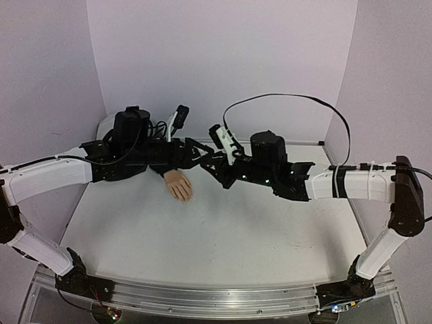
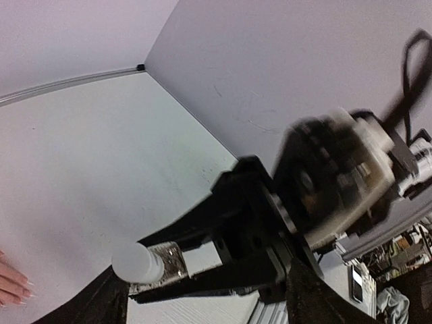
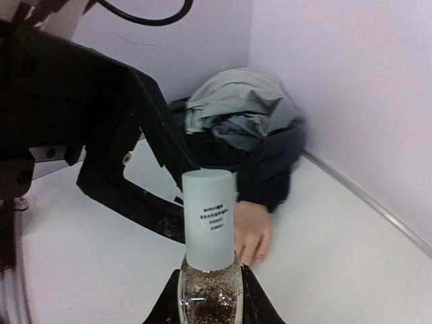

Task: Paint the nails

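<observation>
First, top view. Desk: white, walled on three sides. Left claw and right claw meet tip to tip just above the frame's middle. Hand: pale peach, flat on the desk directly below the left claw, fingers pointing to the lower right. Nails too small to make out here.

Left wrist view. Bottle: lower left of frame, lying crosswise to the camera, white cap to the left, glitter-filled glass to the right. The right claw reaches in from the right and is clamped on the glass. The left claw's own fingers show as dark shapes at the bottom edge, spread wide, nothing between them gripped. Nails: at the far lower-left edge, on several fingertips resting on the desk, beside the cap and apart from it.

Right wrist view. Bottle upright at bottom centre, glass pinched between the right claw's fingers, cap on. The left claw fills the left of the frame, fingers splayed apart behind the cap. Hand just right of the cap, emerging from a dark sleeve; jacket bunched in the corner at upper centre.
</observation>
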You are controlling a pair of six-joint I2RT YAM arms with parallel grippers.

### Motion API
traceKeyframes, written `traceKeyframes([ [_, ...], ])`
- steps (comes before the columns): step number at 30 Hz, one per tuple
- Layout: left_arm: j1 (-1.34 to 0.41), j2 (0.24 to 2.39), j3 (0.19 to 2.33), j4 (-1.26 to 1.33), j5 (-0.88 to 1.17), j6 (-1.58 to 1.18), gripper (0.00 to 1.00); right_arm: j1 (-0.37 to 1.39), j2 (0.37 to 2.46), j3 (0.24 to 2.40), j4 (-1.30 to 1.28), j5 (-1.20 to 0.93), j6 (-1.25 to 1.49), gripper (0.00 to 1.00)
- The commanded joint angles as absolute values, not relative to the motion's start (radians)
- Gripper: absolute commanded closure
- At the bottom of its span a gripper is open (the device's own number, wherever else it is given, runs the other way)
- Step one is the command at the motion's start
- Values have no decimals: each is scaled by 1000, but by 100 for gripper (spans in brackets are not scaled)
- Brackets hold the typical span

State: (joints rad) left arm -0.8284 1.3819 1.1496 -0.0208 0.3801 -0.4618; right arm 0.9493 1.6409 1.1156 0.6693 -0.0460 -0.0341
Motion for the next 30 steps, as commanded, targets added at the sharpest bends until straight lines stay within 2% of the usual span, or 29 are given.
traceKeyframes([
  [1,-828,1298,1163,-11,523,-415,16,818,1548,1108,731,-636,114,100],
  [4,-828,1292,1148,52,597,-416,15,790,1564,1128,745,-859,173,100],
  [8,-827,1315,1146,112,638,-453,19,789,1607,1157,802,-1046,245,100],
  [16,-827,1323,1141,135,659,-471,33,789,1622,1169,861,-1047,280,100],
  [26,-829,1322,1123,135,630,-450,82,790,1615,1154,860,-914,262,100],
  [28,-830,1327,1119,134,614,-447,89,788,1604,1147,842,-815,246,100],
  [30,-830,1327,1115,131,587,-448,95,791,1580,1131,799,-605,217,100],
])
